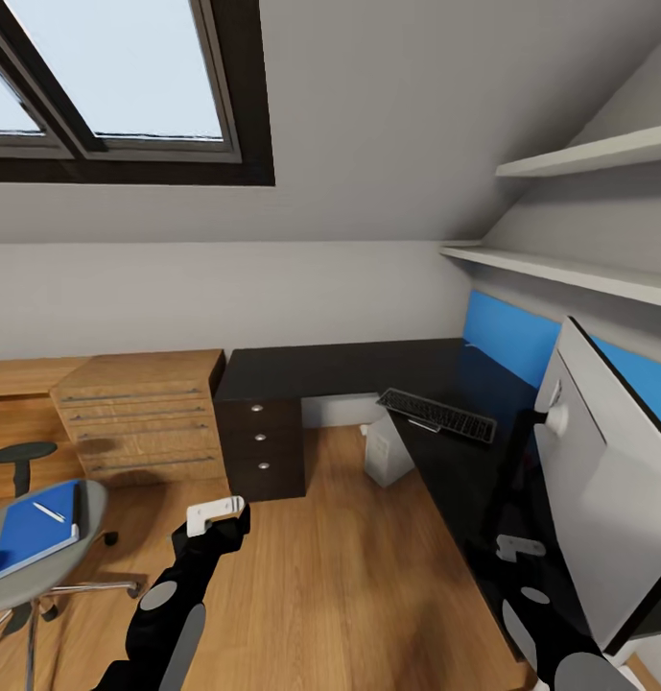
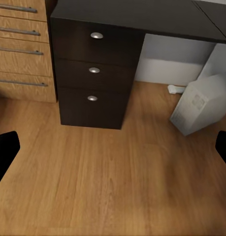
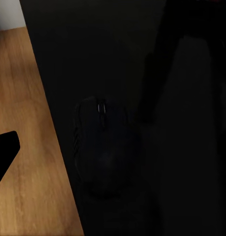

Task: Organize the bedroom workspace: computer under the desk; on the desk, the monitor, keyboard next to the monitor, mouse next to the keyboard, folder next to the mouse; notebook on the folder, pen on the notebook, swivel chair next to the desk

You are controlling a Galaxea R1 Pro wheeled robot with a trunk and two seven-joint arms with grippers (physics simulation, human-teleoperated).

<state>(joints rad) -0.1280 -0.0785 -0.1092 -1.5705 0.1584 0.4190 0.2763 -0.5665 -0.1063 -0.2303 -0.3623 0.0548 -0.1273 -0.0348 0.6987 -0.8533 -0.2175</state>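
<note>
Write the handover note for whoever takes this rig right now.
Left pincer: open, empty, above the floor. Right pincer: open over the mouse on the desk.
Keyboard and monitor on the desk; computer beneath it.
Left: folder, with pen on it, lies on the swivel chair. Move them, stack the notebook, bring the chair.

Nothing readable is showing anywhere: the keyboard [image 1: 437, 415] keys are appearing too small and blurred to make out.
</note>
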